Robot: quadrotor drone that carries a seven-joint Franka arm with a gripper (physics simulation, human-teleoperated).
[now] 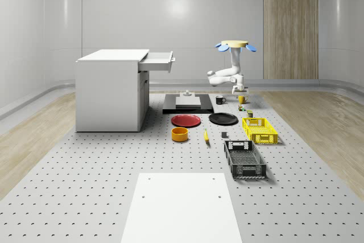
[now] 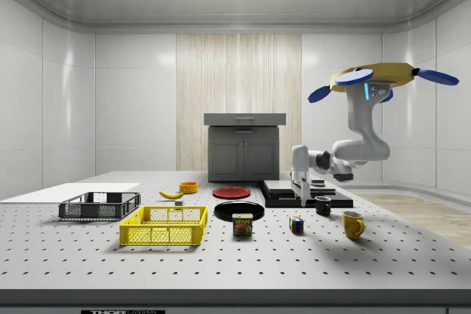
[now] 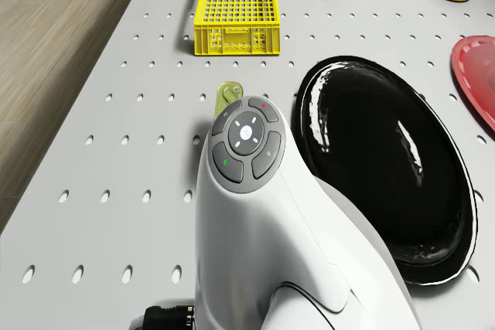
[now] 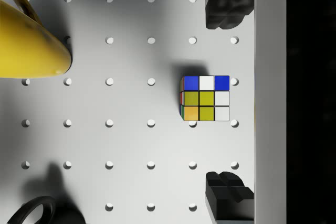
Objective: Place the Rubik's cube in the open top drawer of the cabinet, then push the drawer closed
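Observation:
The Rubik's cube lies on the perforated table near a yellow mug and a black mug. My gripper hangs open straight above it, one dark fingertip on each side of the cube and well apart from it. In the side view the gripper points down a little above the cube. The drone hovers over the mugs, to the whole-scene view's right of the white cabinet. Its top drawer stands pulled out.
A spam can, a black plate, a red plate and a yellow crate lie near the cube. An orange bowl, a banana and a dark slab stand between here and the cabinet.

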